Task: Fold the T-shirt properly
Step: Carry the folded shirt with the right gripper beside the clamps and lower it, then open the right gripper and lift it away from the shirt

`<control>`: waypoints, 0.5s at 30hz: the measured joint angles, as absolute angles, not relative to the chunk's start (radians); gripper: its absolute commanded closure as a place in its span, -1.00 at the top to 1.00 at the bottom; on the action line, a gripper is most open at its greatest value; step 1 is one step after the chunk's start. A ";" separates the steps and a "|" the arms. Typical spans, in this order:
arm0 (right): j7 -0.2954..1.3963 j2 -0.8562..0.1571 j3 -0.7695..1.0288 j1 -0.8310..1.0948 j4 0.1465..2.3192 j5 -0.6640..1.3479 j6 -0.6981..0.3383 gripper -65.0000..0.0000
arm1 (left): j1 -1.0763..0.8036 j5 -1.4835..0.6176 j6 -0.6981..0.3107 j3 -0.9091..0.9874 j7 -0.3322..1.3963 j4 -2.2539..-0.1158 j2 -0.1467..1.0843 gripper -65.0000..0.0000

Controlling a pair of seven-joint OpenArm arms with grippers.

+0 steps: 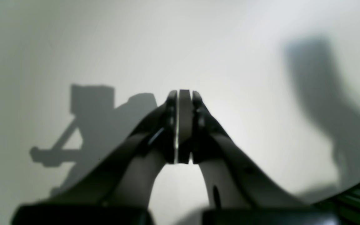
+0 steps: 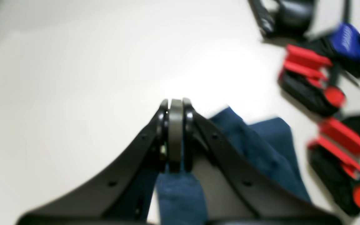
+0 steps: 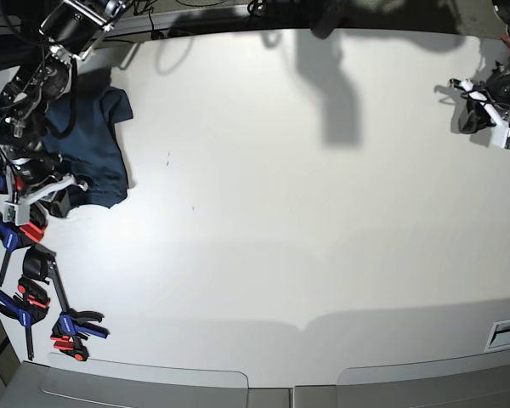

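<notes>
Base view takes in the whole white table [image 3: 280, 212]: the T-shirt [image 3: 98, 149] lies bunched at about ten o'clock, close to the table's edge, dark teal-blue and rumpled, partly under the right arm. The right gripper [image 3: 47, 183] sits over the shirt's lower corner, but from up here its jaws are too small to read. The left gripper [image 3: 484, 102] is far across at two o'clock, well apart from the shirt, over bare table. A row of clamps [image 3: 34, 289] with red and blue parts runs along the edge from nine to seven o'clock.

The right wrist view supplies what the base view cannot: the right gripper [image 2: 176, 104] has its jaws pressed together, with a strip of the T-shirt [image 2: 180, 197] showing just beneath them at six o'clock; whether cloth is actually pinched there cannot be told. More of the shirt spreads toward four o'clock, and the clamps [image 2: 317, 84] stand at two to four o'clock, blurred.

The left wrist view shows only the left gripper [image 1: 184, 93], jaws together on nothing, above plain table [image 1: 230, 47] with shadows; no cloth reaches this view.
</notes>
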State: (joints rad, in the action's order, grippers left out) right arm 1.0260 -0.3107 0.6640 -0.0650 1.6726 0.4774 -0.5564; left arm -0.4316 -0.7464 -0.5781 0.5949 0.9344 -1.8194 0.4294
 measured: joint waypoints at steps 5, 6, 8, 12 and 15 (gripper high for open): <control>1.114 -0.310 0.663 -0.008 1.709 0.689 -0.649 -1.00 | -0.438 -0.826 -0.616 0.595 0.981 -1.819 0.429 -1.00; 1.134 -0.310 0.663 0.009 1.716 0.729 -0.664 -1.00 | -0.438 -0.853 -0.632 0.595 1.001 -1.819 0.426 -1.00; 1.186 -0.308 0.663 0.046 1.735 0.822 -0.686 -1.00 | -0.438 -0.900 -0.641 0.595 1.030 -1.819 0.409 -1.00; 1.293 -0.299 0.663 0.134 1.800 1.047 -0.689 -1.00 | -0.500 -0.985 -0.685 0.595 1.041 -1.822 0.396 -1.00; 1.404 -0.294 0.662 0.204 1.857 1.211 -0.692 -1.00 | -0.561 -1.003 -0.686 0.595 1.074 -1.822 0.396 -1.00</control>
State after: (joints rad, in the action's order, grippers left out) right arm 1.4044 -0.2939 0.6621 0.2039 1.8572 1.2110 -0.6922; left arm -0.5613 -1.0027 -0.6861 0.5949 1.0740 -1.8225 0.3962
